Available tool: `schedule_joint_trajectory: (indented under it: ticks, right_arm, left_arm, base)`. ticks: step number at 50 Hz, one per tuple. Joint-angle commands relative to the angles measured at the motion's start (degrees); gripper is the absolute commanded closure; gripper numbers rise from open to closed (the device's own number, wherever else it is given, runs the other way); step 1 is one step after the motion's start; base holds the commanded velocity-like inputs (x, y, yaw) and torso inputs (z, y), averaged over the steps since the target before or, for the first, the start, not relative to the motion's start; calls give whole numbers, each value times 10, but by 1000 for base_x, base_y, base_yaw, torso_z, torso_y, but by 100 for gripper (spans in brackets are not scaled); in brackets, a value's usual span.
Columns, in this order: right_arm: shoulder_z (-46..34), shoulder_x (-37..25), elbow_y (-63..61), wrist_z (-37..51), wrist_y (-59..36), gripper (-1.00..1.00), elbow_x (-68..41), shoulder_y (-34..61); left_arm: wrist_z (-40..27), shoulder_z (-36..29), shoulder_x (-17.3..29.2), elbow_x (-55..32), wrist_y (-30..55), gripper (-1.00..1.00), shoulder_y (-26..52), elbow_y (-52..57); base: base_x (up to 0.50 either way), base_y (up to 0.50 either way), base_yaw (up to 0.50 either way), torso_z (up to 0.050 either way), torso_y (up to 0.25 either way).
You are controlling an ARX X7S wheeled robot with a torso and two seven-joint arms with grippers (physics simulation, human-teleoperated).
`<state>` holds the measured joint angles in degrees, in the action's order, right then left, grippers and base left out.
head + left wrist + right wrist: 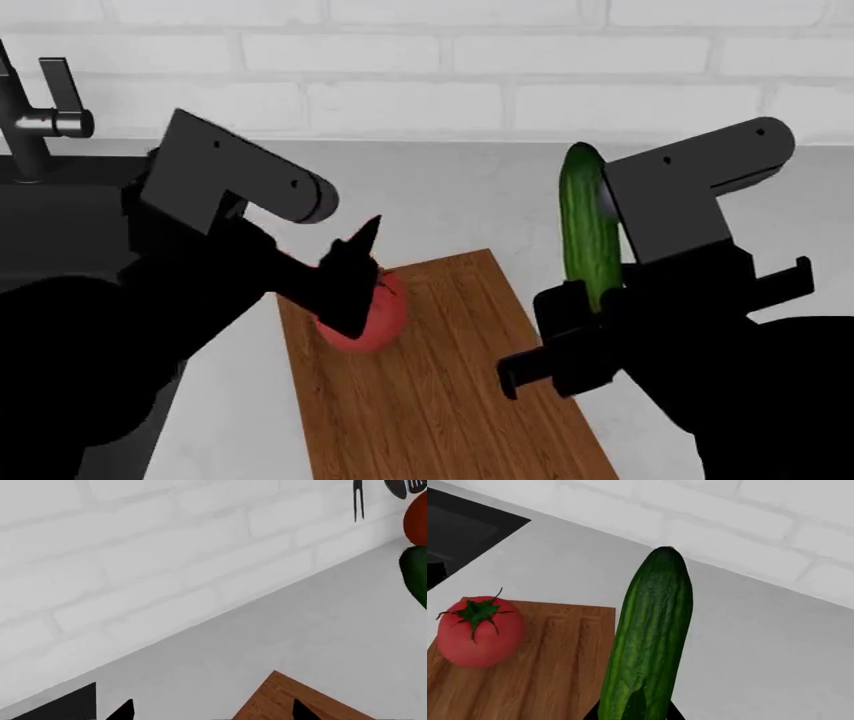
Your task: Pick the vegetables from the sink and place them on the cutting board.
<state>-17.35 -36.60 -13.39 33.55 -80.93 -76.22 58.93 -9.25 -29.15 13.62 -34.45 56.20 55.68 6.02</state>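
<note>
Cucumber [589,232] clamped upright in right gripper [597,300], lower end hidden between the jaws, tip pointing up toward brick wall [534,60]. Held above counter [481,190], just past the right edge of cutting board [441,400] in head view; not touching the wood. Right wrist view confirms: green body rising from the fingers, board and tomato off to one side.

Tomato [367,315] sitting on cutting board near its far-left corner, stem star up, partly hidden by left gripper [354,275] in head view. Left gripper hovering right over the tomato, fingers spread, holding nothing. Left wrist view: two dark fingertips [123,711] apart, board corner between them, nothing gripped.

Sink [67,220] at far left, faucet [34,120] behind it, basin mostly blocked by left arm.
</note>
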Motion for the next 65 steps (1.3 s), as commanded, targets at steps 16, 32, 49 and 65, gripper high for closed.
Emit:
schedule_joint_trajectory:
  ticks: [16, 32, 49, 65]
  right_arm:
    - [-165, 50, 271, 113, -80, 100, -280, 193]
    - [-214, 55, 285, 82, -50, 100, -284, 176]
    - [-235, 51, 283, 78, -33, 100, -304, 162]
    - [-248, 36, 261, 80, -12, 100, -317, 121]
  left_arm:
    - [-68, 143, 20, -50, 24, -100, -47, 138]
    - [-75, 157, 21, -65, 22, -100, -53, 153]
    - [-78, 152, 23, -69, 21, -100, -51, 154]
    - [-84, 151, 25, -75, 23, -100, -48, 159]
  base:
    - [0, 0, 0, 0, 0]
    - [0, 0, 0, 0, 0]
    - [0, 0, 0, 0, 0]
    - [0, 0, 0, 0, 0]
